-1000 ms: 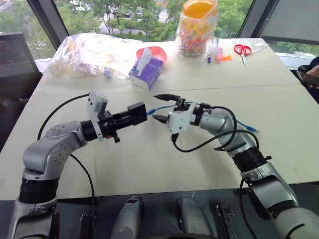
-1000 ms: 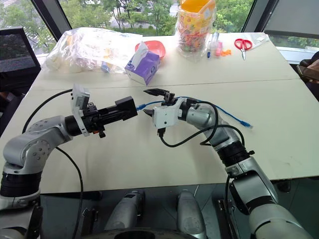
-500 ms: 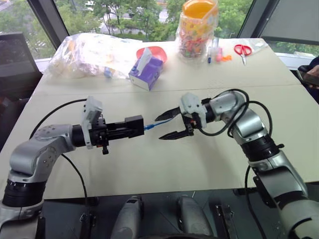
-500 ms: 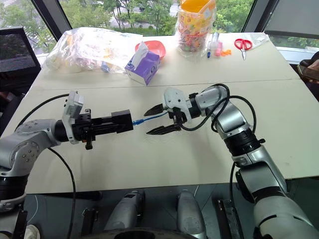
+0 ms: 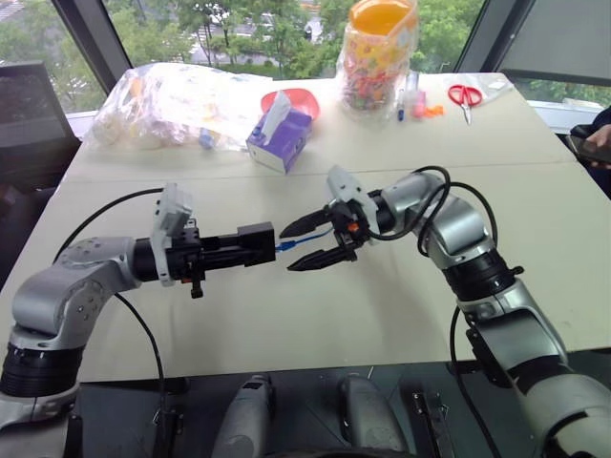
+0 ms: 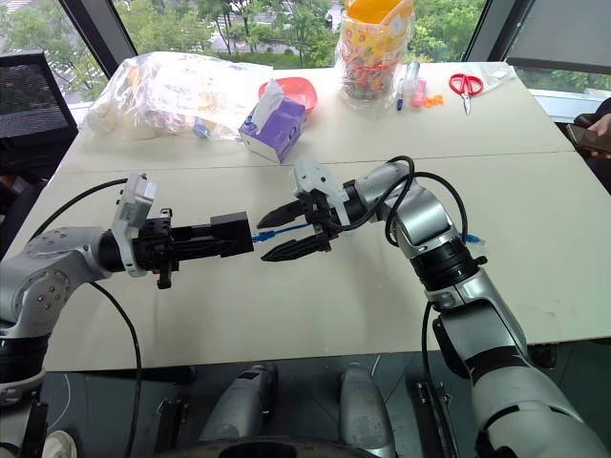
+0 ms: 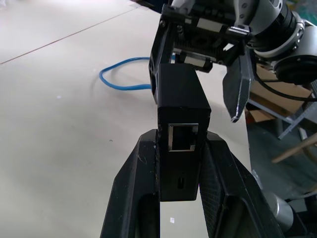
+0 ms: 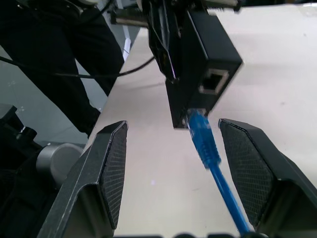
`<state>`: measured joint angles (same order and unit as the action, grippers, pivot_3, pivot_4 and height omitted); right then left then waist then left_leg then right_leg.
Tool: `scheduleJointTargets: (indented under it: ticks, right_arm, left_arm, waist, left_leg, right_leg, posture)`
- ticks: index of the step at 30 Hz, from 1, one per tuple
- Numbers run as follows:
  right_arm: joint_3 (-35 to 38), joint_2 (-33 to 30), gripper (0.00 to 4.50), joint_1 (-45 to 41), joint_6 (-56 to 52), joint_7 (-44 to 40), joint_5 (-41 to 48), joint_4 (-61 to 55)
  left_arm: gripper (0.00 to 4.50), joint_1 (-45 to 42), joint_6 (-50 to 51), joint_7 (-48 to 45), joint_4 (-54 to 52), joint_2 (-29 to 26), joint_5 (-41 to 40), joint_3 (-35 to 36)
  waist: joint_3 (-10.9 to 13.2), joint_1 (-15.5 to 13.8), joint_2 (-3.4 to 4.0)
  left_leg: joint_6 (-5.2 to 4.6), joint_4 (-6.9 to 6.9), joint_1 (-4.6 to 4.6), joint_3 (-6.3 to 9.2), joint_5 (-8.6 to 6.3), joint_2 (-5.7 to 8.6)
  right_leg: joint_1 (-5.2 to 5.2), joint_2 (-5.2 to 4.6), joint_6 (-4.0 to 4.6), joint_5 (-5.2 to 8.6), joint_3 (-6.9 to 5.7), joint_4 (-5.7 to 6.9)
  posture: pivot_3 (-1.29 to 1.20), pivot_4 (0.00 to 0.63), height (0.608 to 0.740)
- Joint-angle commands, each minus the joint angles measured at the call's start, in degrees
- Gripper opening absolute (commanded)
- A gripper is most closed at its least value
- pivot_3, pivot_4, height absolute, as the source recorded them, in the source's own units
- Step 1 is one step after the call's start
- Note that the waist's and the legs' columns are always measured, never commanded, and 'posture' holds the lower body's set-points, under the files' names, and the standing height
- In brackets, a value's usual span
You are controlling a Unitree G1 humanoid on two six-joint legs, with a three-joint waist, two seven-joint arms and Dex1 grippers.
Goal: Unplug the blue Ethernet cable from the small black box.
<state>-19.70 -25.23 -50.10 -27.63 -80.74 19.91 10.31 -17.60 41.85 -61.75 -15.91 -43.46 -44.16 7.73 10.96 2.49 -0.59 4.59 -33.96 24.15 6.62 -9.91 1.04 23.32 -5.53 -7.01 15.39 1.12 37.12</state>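
The left gripper (image 5: 250,246) holds the box (image 5: 258,242) above the table (image 5: 315,315), its two fingers pinching the box's sides; in the left wrist view the box (image 7: 181,119) stands clamped between them with an empty port facing the camera. The cable (image 8: 208,148) is plugged into the box's far side, and its blue plug (image 6: 263,234) juts out toward the right gripper (image 5: 307,242).

The right gripper's fingers are spread wide, one above and one below the cable just beside the plug, not touching it. In the right wrist view the cable runs between the two open fingers (image 8: 111,168) up to the port in the box (image 8: 203,64). Beyond the gripper the cable passes behind the right arm and shows again as a short blue bit on the table (image 6: 468,239).

The space between the two grippers is open; only the right arm's own black wires loop close to the cable. At the far edge of the table, well apart from the arms, stand a tissue box (image 5: 281,135), a red bowl (image 5: 298,98), a clear plastic bag (image 5: 172,100), a candy jar (image 5: 379,57) and scissors (image 5: 465,96).
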Motion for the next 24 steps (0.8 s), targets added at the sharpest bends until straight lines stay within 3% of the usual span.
scheduleJointTargets:
  ticks: [1,10,13,24]
  right_arm:
    - [0.09,1.01,3.02,-2.14,0.61,0.2,-0.94,0.95]
    - [0.45,1.78,3.02,-3.54,-0.85,-0.75,-1.12,2.77]
    - [0.35,1.98,2.26,-3.76,-0.96,-0.37,-1.65,3.11]
    - [0.42,2.46,2.26,-4.36,-1.72,-0.55,-1.88,3.53]
  left_arm:
    - [0.46,-1.01,-1.09,0.11,-1.25,-0.1,-0.84,1.52]
    - [0.46,-0.37,-1.67,0.78,-1.64,0.18,-0.61,1.32]
    - [0.46,-0.19,-1.8,0.92,-1.73,0.25,-0.56,1.19]
    - [0.46,-0.07,-2.22,1.34,-1.82,0.48,-0.33,0.91]
  waist:
    - [0.0,0.04,0.0]
    - [0.0,0.04,0.0]
    - [0.0,0.04,0.0]
    - [0.0,0.04,0.0]
  left_leg:
    - [0.0,0.0,0.0,0.0,0.0,0.0]
    - [0.0,0.0,0.02,0.0,0.0,0.0]
    - [0.0,0.0,0.02,0.0,0.0,0.0]
    - [0.0,0.0,0.02,0.0,0.0,0.0]
  right_leg:
    - [0.01,0.0,0.0,0.0,0.0,0.0]
    - [0.02,0.0,-0.11,-0.06,0.0,0.0]
    - [0.02,0.0,-0.11,-0.06,-0.01,0.0]
    - [0.02,0.0,-0.12,-0.06,-0.01,0.01]
  posture:
    - [0.0,0.15,0.726]
    - [0.0,0.15,0.726]
    - [0.0,0.15,0.726]
    - [0.0,0.15,0.726]
